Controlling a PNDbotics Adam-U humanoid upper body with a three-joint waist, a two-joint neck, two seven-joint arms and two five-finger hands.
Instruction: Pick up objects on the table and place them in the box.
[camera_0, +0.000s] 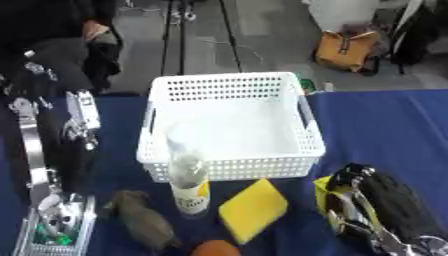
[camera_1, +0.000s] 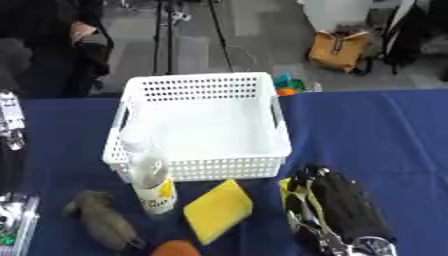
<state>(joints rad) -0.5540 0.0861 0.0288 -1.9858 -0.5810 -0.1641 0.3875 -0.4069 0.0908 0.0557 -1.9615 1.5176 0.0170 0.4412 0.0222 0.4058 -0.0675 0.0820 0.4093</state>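
The white perforated box (camera_0: 232, 125) stands on the blue table (camera_0: 385, 125) at the centre of the view, and nothing shows inside it. Four items lie outside it, along its near wall.

A clear bottle (camera_0: 188, 177) with a yellow-and-white label stands upright at about 7 o'clock from the box's centre, its upper part overlapping the near-left corner of the box in the view. I cannot tell whether it touches the wall. A yellow sponge (camera_0: 252, 210) lies flat at 6 o'clock from the box, just beside the bottle on its right. A grey-brown soft object (camera_0: 140, 220) lies at 8 o'clock from the sponge, left of the bottle and apart from it. An orange rounded object (camera_0: 214, 248) sits at the bottom edge, between the grey-brown object and the sponge, partly cut off.

The right hand (camera_0: 372, 205) enters from 5 o'clock and is low over the table beside the box's near-right corner, fingers pointing toward the box. A yellow shape shows at its left side. The fingers are closed on it.

The left arm (camera_0: 52, 165) stands at 9 o'clock; its hand's state cannot be told.
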